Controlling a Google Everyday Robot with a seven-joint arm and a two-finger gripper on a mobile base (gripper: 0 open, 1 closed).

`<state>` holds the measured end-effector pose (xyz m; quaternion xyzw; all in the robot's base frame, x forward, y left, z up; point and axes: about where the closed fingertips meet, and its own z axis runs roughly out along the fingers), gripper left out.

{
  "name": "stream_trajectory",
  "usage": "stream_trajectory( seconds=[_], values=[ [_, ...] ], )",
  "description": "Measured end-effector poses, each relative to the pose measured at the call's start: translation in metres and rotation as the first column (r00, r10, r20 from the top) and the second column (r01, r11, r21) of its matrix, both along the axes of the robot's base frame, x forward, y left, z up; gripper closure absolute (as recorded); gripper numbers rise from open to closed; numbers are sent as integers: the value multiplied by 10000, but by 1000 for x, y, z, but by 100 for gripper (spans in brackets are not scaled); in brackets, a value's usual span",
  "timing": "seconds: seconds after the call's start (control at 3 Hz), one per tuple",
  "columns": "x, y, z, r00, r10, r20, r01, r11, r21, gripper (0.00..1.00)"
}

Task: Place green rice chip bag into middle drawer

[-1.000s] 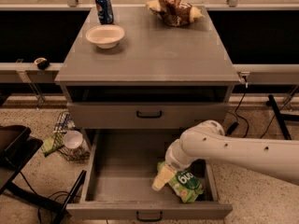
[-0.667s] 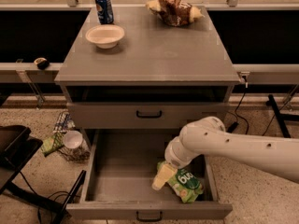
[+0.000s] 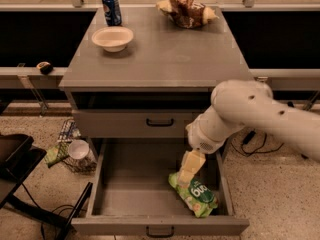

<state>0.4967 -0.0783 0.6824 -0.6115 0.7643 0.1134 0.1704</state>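
Upward and rightward the arm [image 3: 250, 109] had swung while the green rice chip bag [image 3: 197, 197] stayed flat in the middle drawer [image 3: 127, 184], below the desk's [image 3: 165, 59] front right corner — the hand [image 3: 184, 176] rested on its back end, gripping or released I could not tell — so a clinging hand might drag it out.

White arm [image 3: 260, 114]: thick, rounded, glossy tube links with a bulbous joint. A few small dark dots, like screw holes, mark the shell. The wrist end is a paler, rounded housing. The gripper [image 3: 189, 171] is cream-yellow and blocky, below the front edge of the desk [image 3: 165, 59], near the right corner.
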Motion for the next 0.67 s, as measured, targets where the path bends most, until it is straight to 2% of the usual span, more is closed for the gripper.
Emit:
stream_trajectory(
  seconds=[0.33,0.67],
  values=[
    [-45,-31,66,9981,611,-90,-617,9942,-887,0],
    [-94,-67,113,9927,1196,-183,-1210,9816,-1477,0]
  ],
)
